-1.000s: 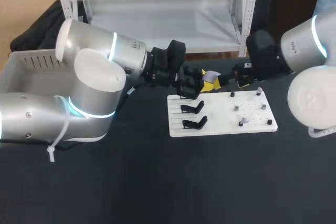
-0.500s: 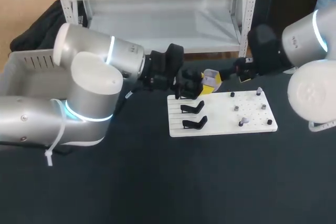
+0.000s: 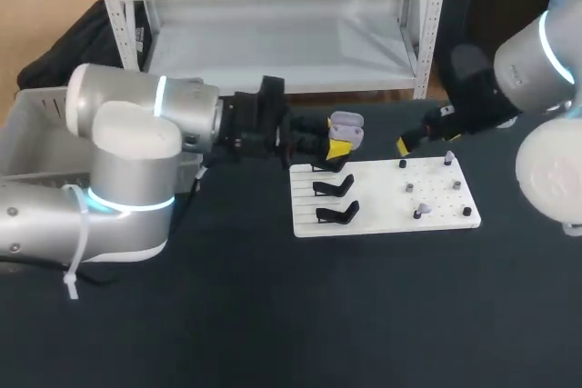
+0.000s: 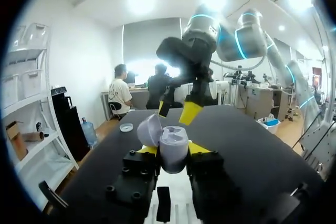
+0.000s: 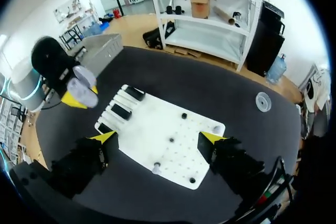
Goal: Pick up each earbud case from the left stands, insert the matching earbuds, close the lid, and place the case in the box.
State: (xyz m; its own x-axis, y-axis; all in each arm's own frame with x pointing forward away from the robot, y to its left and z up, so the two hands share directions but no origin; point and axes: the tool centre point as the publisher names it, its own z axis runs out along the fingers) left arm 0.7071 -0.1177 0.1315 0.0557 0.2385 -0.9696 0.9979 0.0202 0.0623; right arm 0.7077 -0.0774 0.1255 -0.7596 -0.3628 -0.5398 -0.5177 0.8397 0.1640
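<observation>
dark bench cloth is lying under both arms, and above its far side your left claw (image 4: pixel 173 149) is clenching an earbud case (image 4: pixel 173 141) from two sides, holding it up off the white board (image 3: pixel 382 215) with its lid looking tipped open. your right claw (image 5: pixel 158 139) is hanging released, fingers spread wide, over the board's right half, ahead of the case and apart from it. below the case, black stands (image 3: pixel 335 202) are sitting on the board's left strip, and what i take to be the earbuds (image 3: pixel 418 213) are standing among the pegs on its right half. the grey box (image 3: pixel 36 124) is sitting well off at your left. i judge you are working the insert step: case lifted, buds not yet in. next you will be needing the right claw to come down on one matching bud, pinch it lightly and carry it to the open case, with the left claw holding the case steady.
</observation>
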